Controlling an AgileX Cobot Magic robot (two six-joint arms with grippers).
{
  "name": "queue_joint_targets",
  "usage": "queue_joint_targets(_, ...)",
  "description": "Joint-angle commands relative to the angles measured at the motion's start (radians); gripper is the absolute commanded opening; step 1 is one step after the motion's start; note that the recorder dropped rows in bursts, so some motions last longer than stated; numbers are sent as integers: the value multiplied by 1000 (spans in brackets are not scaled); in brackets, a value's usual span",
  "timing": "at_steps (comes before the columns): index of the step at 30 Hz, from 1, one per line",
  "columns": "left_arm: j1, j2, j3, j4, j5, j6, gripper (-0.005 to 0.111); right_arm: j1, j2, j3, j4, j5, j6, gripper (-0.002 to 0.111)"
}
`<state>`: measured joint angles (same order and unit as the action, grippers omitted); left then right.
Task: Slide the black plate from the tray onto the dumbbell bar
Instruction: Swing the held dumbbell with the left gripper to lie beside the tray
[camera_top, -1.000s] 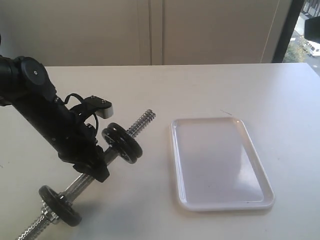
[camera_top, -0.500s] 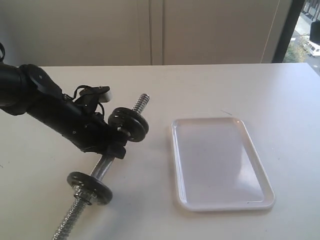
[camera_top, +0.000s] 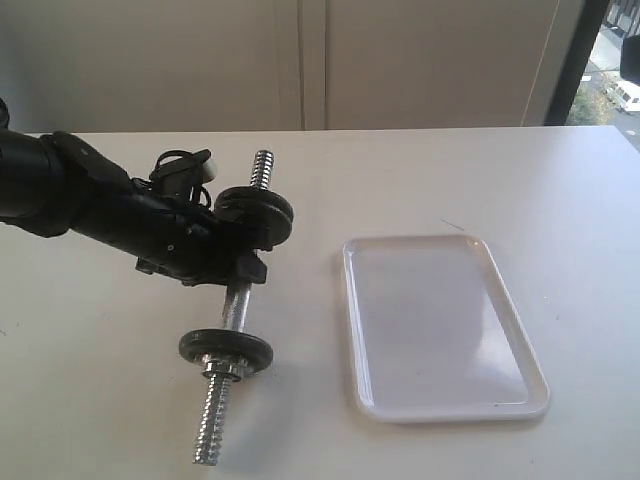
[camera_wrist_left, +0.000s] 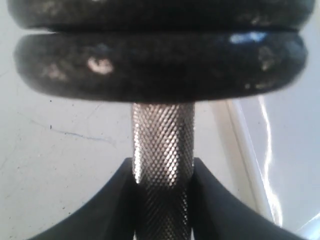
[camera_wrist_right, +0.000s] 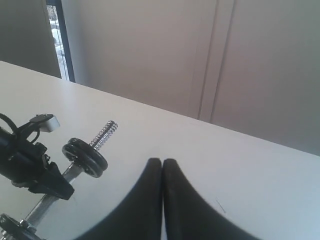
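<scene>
My left gripper (camera_top: 240, 272) is shut on the knurled middle of the dumbbell bar (camera_top: 237, 300), holding it above the table. Close up, its black fingers (camera_wrist_left: 120, 200) clamp the bar (camera_wrist_left: 162, 145) just below two stacked black plates (camera_wrist_left: 160, 65). That pair (camera_top: 255, 218) sits near the bar's far threaded end, and a third black plate (camera_top: 225, 349) sits near the near end beside a chrome collar. The white tray (camera_top: 440, 320) lies empty to the right. My right gripper (camera_wrist_right: 162, 163) is shut on nothing, high above the table; its view shows the stacked plates (camera_wrist_right: 85, 156).
The white table (camera_top: 450, 180) extends behind and around the tray. A beige wall stands behind it, with a window strip at the far right. The left arm's black body (camera_top: 90, 205) stretches in from the left edge.
The left arm has swung the held bar from a diagonal to nearly straight toward the camera. The near end with its single plate moved right, and the far end moved left and up.
</scene>
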<state>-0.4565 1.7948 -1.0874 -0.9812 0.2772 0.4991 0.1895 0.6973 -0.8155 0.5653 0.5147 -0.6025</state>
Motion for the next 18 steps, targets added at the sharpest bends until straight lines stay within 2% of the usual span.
queue_joint_targets(1, -55, -48, -41, -190, -77, -7, 0, 2, -11, 2, -23, -16, 9, 0)
queue_joint_targets(7, -69, -9, -41, -278, -98, -10, 0, 2, -11, 2, -23, -18, 29, 0)
queue_joint_targets(18, -72, 3, -41, -313, -98, -15, 0, 2, -11, 2, -23, -20, 40, 0)
